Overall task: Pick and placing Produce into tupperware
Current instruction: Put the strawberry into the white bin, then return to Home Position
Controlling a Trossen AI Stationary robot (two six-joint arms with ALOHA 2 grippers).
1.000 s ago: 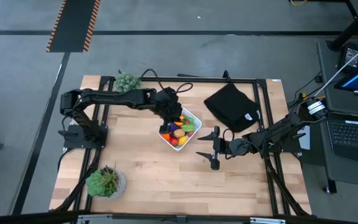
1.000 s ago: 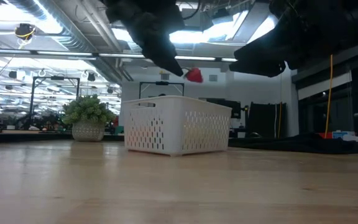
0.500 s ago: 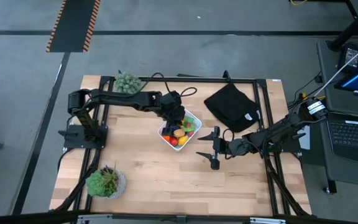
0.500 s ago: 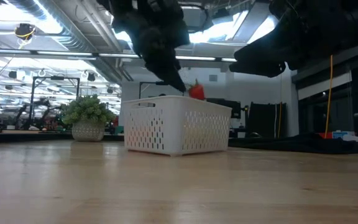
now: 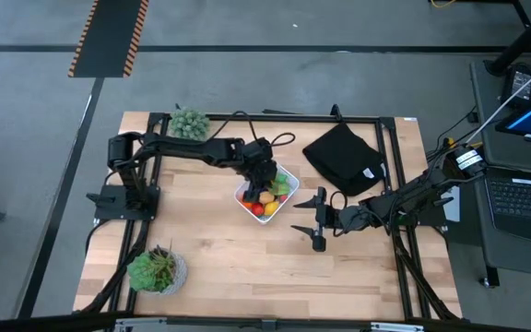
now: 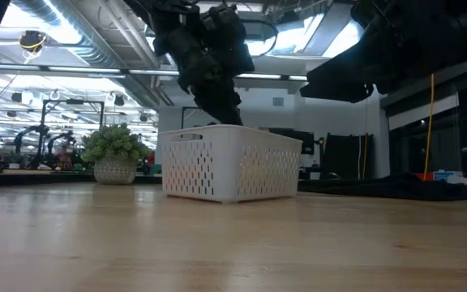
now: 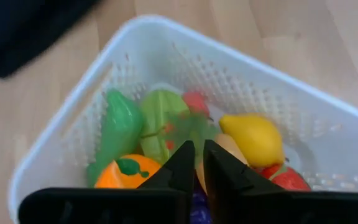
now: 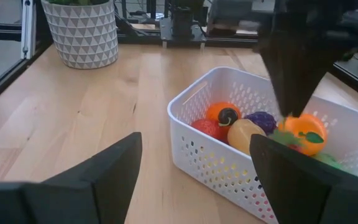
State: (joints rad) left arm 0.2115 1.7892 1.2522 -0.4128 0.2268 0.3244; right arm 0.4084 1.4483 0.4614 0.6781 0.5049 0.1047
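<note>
The white tupperware stands mid-table and holds several toy produce pieces: an orange, a yellow lemon, green pods and red ones. My left gripper reaches down into it, nearly shut, with a small red-and-green toy piece just beyond its tips. My right gripper waits open above the table, right of the container, which takes up the right part of its wrist view. My left gripper pinches the red-and-green piece at its green top, only at the fingertips. The fingers come from above, pointing down into the tupperware. The piece hangs below them over the other produce; whether it rests on them I cannot tell.
A black cloth lies at the far right of the table. One potted plant stands at the far left corner, another at the near left. Black frame rails edge the table. Bare wood lies near the front edge.
My left gripper has come down from above the tupperware into it, shifting slightly toward the table's right. The red piece it carried has sunk below the container's rim in the low view.
</note>
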